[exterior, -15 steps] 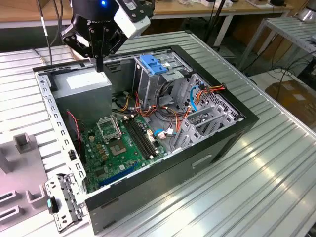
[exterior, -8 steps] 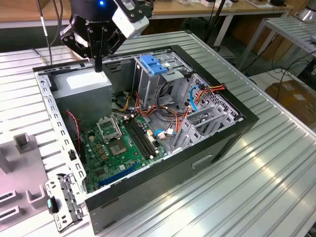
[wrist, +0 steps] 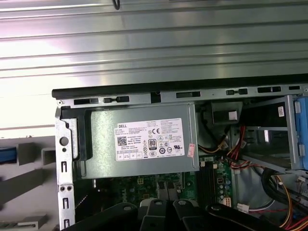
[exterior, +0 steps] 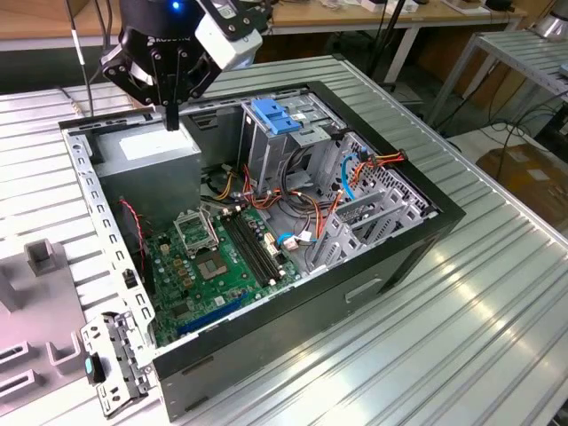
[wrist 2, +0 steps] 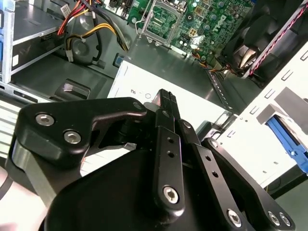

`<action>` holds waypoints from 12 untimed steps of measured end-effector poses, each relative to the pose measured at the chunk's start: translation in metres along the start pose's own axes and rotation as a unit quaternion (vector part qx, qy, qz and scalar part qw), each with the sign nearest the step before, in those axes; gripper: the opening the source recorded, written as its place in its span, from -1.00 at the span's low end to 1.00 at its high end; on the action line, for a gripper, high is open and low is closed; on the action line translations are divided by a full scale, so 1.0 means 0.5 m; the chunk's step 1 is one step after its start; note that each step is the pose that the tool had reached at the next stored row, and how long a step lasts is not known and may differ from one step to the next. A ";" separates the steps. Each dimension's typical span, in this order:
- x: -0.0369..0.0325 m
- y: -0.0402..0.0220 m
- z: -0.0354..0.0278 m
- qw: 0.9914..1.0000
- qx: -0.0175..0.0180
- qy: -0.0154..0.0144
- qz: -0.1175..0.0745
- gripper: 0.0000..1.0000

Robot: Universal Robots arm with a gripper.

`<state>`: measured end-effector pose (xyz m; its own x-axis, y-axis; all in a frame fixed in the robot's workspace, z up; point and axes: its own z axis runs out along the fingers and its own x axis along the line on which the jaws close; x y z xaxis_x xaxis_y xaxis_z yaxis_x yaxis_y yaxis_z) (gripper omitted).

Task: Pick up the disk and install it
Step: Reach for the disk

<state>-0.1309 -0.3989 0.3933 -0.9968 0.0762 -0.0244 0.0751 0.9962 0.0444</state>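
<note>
Exterior view showed the claw [exterior: 170,114] clenched on nothing above the power supply [exterior: 151,153] in the open case [exterior: 390,266]. What seemed the disk [wrist: 8,154], a blue rail in the first wrist view, lay outside the case toward the bench edge. Pickup looked unstarted; it would need the claw opened over it.

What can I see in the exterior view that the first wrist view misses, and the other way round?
Exterior view extra: the case's black side wall, the workbench behind, and the tool poised above the grey power supply. First wrist view extra: the sticker square-on and a blue piece on a grey fixture outside the case. Shared: power supply, motherboard, ribbed table.
</note>
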 end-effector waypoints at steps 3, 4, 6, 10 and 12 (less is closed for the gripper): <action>0.003 0.000 0.000 1.000 0.000 0.000 0.000 -0.79; 0.004 0.000 0.000 1.000 0.000 0.000 0.000 -0.79; 0.006 0.000 0.000 1.000 0.000 0.000 0.000 -0.79; 0.011 -0.001 0.000 1.000 0.000 0.000 0.000 -0.79; 0.015 -0.001 0.000 1.000 0.000 0.000 0.000 -0.79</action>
<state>-0.1386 -0.3989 0.3933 -0.9968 0.0762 -0.0245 0.0751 0.9962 0.0444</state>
